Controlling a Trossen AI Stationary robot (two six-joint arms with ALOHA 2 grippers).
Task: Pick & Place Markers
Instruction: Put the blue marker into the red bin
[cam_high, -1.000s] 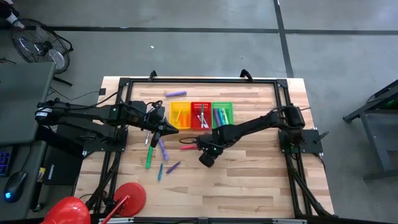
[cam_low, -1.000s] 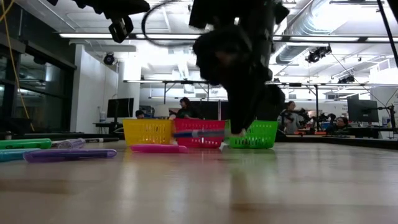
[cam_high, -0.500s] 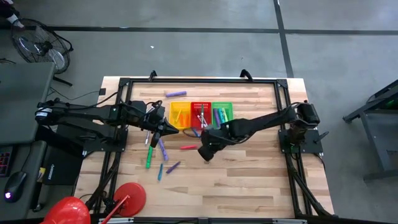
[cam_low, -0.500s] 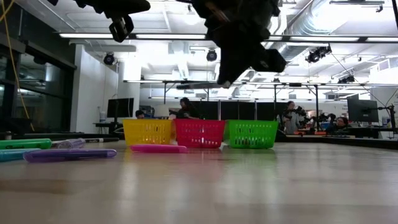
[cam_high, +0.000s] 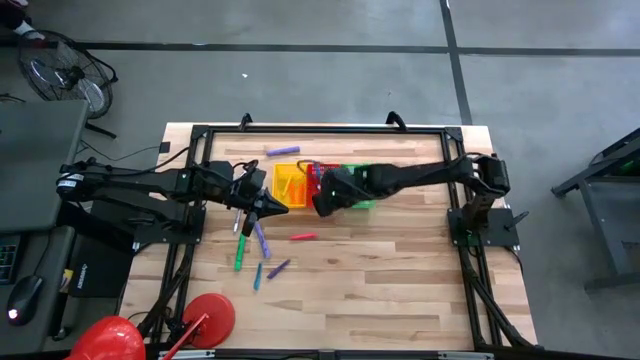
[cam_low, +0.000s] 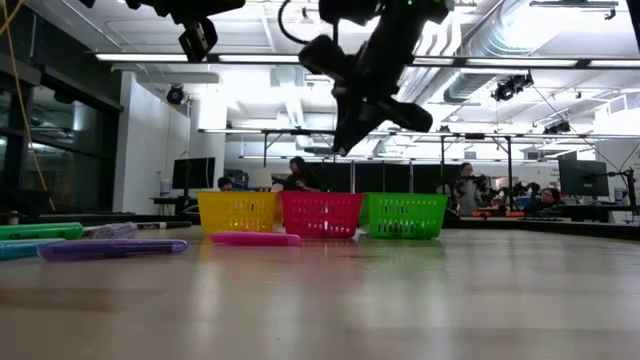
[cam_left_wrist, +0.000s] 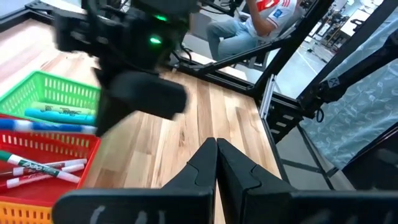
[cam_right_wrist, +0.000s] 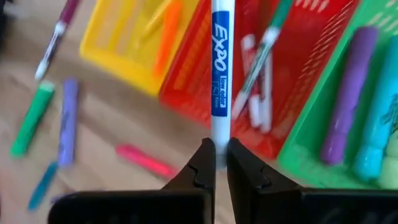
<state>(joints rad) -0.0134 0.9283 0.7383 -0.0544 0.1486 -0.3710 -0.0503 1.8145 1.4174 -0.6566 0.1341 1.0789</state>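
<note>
A white Expo marker (cam_right_wrist: 220, 68) with blue lettering sticks straight out from the right end effector (cam_right_wrist: 216, 154), which grips its rear end, its length running out over the red basket (cam_right_wrist: 311, 56). That arm stretches across the desk (cam_high: 400, 280), raised above the baskets. The left end effector (cam_high: 276, 207) hovers clenched and empty beside the yellow basket (cam_high: 289, 182), loose markers (cam_high: 262, 240) on the open wood below.
</note>
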